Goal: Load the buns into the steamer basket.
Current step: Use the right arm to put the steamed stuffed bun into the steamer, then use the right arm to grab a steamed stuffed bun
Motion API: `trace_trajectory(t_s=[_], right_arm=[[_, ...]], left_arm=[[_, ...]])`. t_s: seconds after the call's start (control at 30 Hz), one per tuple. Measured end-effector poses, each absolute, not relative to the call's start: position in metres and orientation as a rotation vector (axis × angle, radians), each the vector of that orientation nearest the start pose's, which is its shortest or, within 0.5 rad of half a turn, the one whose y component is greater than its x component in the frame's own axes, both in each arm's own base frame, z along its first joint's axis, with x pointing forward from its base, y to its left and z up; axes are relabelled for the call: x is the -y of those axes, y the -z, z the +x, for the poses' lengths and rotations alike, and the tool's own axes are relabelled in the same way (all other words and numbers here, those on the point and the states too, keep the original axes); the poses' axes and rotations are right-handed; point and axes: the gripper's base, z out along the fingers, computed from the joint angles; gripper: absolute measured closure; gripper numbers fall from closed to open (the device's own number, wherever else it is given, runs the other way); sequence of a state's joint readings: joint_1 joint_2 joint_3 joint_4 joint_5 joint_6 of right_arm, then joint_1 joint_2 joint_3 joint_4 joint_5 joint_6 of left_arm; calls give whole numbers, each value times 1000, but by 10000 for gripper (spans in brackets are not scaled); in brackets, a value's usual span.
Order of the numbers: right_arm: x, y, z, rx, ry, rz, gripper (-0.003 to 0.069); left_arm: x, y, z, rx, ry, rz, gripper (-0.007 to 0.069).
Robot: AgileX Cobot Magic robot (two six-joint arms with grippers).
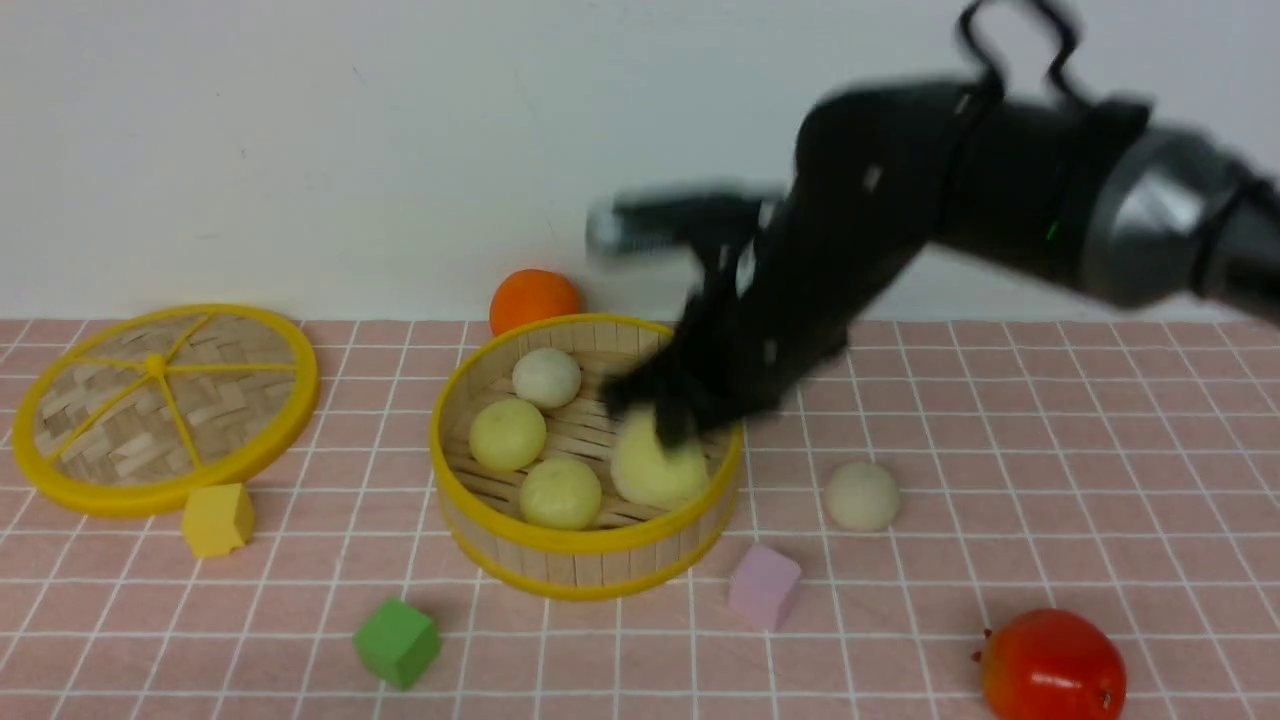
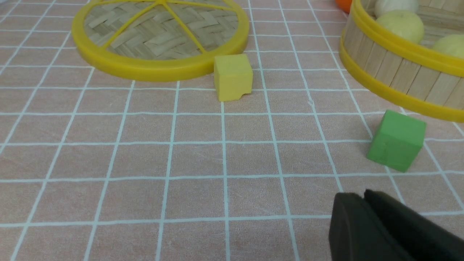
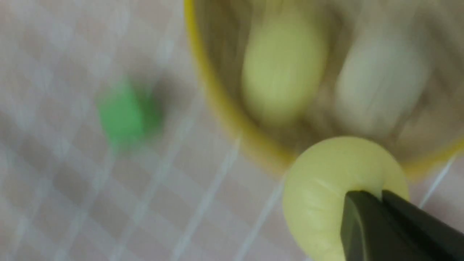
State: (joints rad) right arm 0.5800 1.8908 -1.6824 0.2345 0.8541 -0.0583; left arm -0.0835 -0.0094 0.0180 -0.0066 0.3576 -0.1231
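The steamer basket [image 1: 590,548] stands mid-table with two off-white buns [image 1: 546,377] and two pale yellow buns [image 1: 507,434] [image 1: 560,492] on its floor. My right gripper [image 1: 665,425] hangs blurred over the basket's right side, shut on a third pale yellow bun [image 1: 655,468]. In the right wrist view its jaws [image 3: 380,194] pinch into that bun [image 3: 319,203] above the basket rim [image 3: 217,108]. One more off-white bun [image 1: 861,495] lies on the cloth to the basket's right. My left gripper [image 2: 364,195] is shut and empty, low over the cloth near the green cube [image 2: 397,145].
The flat woven lid [image 1: 165,405] lies at far left with a yellow block [image 1: 216,518] in front of it. A green cube [image 1: 397,642] and a pink block [image 1: 764,586] sit before the basket. An orange [image 1: 533,298] is behind it, a red fruit [image 1: 1050,665] at front right.
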Motion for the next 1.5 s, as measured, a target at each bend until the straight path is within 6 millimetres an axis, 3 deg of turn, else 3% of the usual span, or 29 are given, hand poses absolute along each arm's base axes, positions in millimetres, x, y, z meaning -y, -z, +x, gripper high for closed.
trace_trajectory(t_s=[0.07, 0.1, 0.2, 0.33, 0.5, 0.77, 0.87, 1.0, 1.03, 1.13, 1.27, 1.33, 1.5], right_arm=[[-245, -302, 362, -2435, -486, -647, 643], [-245, -303, 377, -2350, -489, -596, 643], [-247, -294, 391, -2299, -498, -553, 643], [-261, -251, 414, -2267, -511, -491, 643], [-268, -221, 421, -2297, -502, -487, 643], [-273, -195, 424, -2363, -567, -413, 640], [-275, -191, 424, -2380, -600, -379, 608], [-275, -192, 424, -2376, -601, -379, 535], [-274, -195, 424, -2376, -600, -381, 445], [-271, -203, 422, -2389, -597, -403, 320], [-255, -235, 415, -2425, -535, -493, 155], [-234, -261, 412, -2434, -454, -538, 113], [-195, -275, 405, -2609, -289, -496, 92]], left_arm=[[5, -175, 53, -1852, 150, -41, 545], [5, -175, 53, -1852, 150, -41, 545], [5, -175, 53, -1852, 150, -41, 545], [5, -175, 53, -1852, 150, -41, 545], [5, -175, 53, -1852, 150, -41, 545], [5, -175, 53, -1852, 150, -41, 538], [5, -175, 53, -1852, 150, -41, 538], [5, -175, 53, -1852, 150, -41, 533], [5, -175, 53, -1852, 150, -41, 531], [5, -175, 53, -1852, 150, -41, 528], [5, -175, 53, -1852, 150, -41, 523], [5, -175, 53, -1852, 150, -41, 521], [5, -175, 53, -1852, 150, -41, 516]])
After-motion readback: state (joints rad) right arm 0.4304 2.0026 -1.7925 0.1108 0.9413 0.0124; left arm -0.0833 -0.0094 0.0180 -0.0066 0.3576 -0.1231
